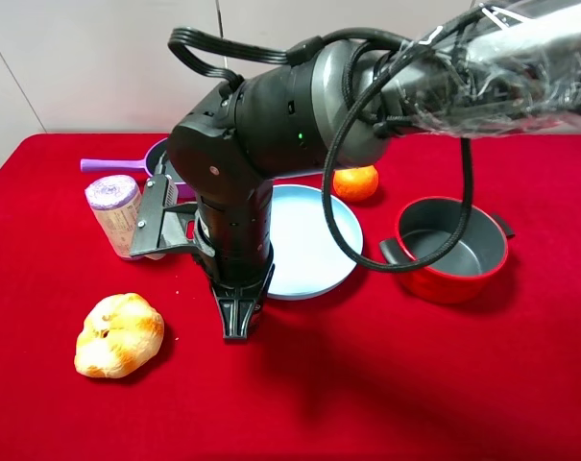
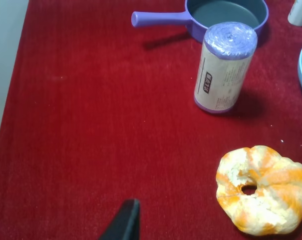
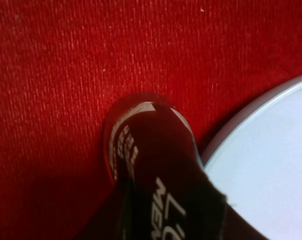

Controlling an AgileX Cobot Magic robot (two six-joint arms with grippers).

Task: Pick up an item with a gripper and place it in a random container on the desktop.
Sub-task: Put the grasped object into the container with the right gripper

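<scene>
Right gripper (image 1: 240, 325) points straight down at the red cloth, jaws closed on the black tube (image 3: 155, 175). The tube is low on the cloth, just beside the near-left rim of the light blue plate (image 1: 314, 245). Left to right: bread (image 1: 119, 334) near left, upright labelled roll (image 1: 114, 211), purple pan (image 1: 108, 165) far behind it, plate, orange (image 1: 355, 182), and red pot (image 1: 453, 279) well right of the gripper.
</scene>
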